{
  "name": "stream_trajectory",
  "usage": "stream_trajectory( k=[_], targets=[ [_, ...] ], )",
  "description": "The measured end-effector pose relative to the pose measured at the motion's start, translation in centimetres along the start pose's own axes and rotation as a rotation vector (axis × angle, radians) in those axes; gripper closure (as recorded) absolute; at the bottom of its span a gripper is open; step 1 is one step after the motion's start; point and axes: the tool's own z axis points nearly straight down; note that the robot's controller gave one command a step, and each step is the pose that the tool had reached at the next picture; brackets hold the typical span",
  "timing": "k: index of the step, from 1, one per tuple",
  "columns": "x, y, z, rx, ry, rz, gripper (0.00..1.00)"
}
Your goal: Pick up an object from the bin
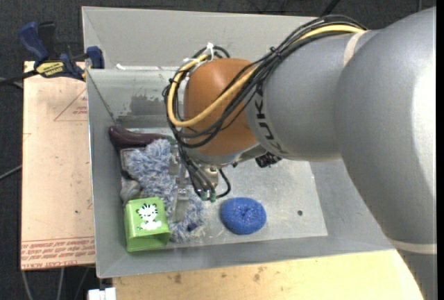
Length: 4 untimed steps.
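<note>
Bin [305, 173]: grey metal, matt, with faint scuffs on its floor.
Arm casing [361, 97]: smooth grey with a satin sheen.
Wrist cover [215, 104]: orange, smooth, slightly glossy.
Shaggy cloth [154, 163]: blue and white, tufted, soft-looking.
Round pad [243, 215]: blue, rough and fuzzy.
Small box [146, 226]: green, smooth, with a printed face.
Dark item [132, 135]: maroon, smooth.

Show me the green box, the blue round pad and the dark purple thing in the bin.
green box [146, 224]: camera view, middle of its top face, at the white animal print.
blue round pad [243, 215]: camera view, its centre.
dark purple thing [132, 137]: camera view, middle of its body.
</note>
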Motion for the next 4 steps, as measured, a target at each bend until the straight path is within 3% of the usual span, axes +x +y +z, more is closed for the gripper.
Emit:
stream_trajectory(
  k=[1,2,3,4],
  targets=[
    [-1.8,3.1,2.0,-0.006,-0.008,-0.053,0.00],
    [-3.0,3.9,4.2,-0.010,-0.025,-0.188,1.00],
    [-2.9,3.9,4.5,-0.008,-0.020,-0.188,0.00],
    [-2.8,3.8,4.5,-0.007,-0.017,-0.188,1.00]
  ],
)
